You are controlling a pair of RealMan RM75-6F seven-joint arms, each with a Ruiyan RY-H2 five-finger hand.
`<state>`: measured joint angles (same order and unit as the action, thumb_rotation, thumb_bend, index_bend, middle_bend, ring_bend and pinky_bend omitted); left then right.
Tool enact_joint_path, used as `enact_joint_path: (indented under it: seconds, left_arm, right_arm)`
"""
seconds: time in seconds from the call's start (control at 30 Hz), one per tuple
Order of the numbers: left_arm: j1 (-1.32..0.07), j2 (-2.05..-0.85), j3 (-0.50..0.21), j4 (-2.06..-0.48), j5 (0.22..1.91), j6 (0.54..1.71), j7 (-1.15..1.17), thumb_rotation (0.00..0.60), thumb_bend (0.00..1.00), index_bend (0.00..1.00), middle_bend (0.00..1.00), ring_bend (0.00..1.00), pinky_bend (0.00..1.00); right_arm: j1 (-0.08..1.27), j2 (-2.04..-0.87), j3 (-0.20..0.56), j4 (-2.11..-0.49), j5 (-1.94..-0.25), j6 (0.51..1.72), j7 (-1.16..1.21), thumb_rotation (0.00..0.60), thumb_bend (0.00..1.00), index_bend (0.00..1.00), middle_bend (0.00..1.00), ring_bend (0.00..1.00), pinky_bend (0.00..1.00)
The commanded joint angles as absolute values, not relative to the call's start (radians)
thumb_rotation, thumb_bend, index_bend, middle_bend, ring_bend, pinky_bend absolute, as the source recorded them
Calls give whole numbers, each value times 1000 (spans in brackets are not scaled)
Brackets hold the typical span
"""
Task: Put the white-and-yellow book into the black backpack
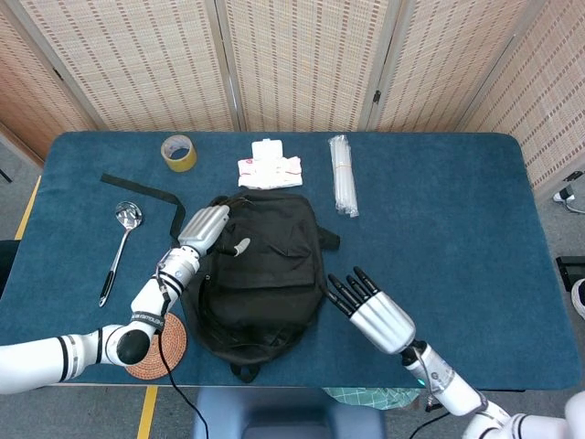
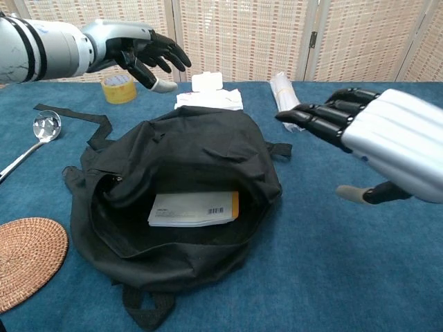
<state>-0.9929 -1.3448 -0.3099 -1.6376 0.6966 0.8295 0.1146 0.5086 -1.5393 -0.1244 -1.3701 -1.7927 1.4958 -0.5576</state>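
Note:
The black backpack (image 1: 260, 270) (image 2: 187, 166) lies flat on the blue table, its flap dropped down. Through the mouth in the chest view I see the white-and-yellow book (image 2: 195, 208) lying inside; the head view hides it under the flap. My left hand (image 1: 207, 229) (image 2: 138, 50) hovers at the backpack's upper left corner, fingers spread, holding nothing. My right hand (image 1: 370, 306) (image 2: 377, 131) is off to the backpack's right, fingers apart and empty.
A tape roll (image 1: 179, 152), a white packet (image 1: 269, 165) and a clear bundle of straws (image 1: 342, 175) lie along the far side. A spoon (image 1: 119, 249) and black strap (image 1: 146, 196) are at left, a woven coaster (image 1: 151, 347) near the front edge.

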Motion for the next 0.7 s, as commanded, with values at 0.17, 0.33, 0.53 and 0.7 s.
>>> enact_joint_path:
  seconds: [0.17,0.33,0.53,0.7]
  left_arm:
    - [-888,-1283,-252,-1693,837,960,119,600,435,270,204,166,57]
    - [-791,-1266,-184,-1686,955,1109,157,600,440,291,204,170,62]
    - [-648,-1247,-114,-1672,1078,1293,149,600,440,275,199,158,51]
    - [-523,-1218,-60,-1684,1173,1426,110,600,434,246,179,136,30]
  right_arm:
    - [440,-1400,-115,-1462,-1722,1512,-425,600,222,133,214,326,284]
    - [423,-1298,-90,-1528,-1631,1471,-258,600,224,147,239,339,307]
    - [386,-1208,-88,-1550,-1549,1415,-102,600,236,83,82,164,142]
    - [336,-1155,-91,-1553,-1514,1417,4,600,235,0,16,93,49]
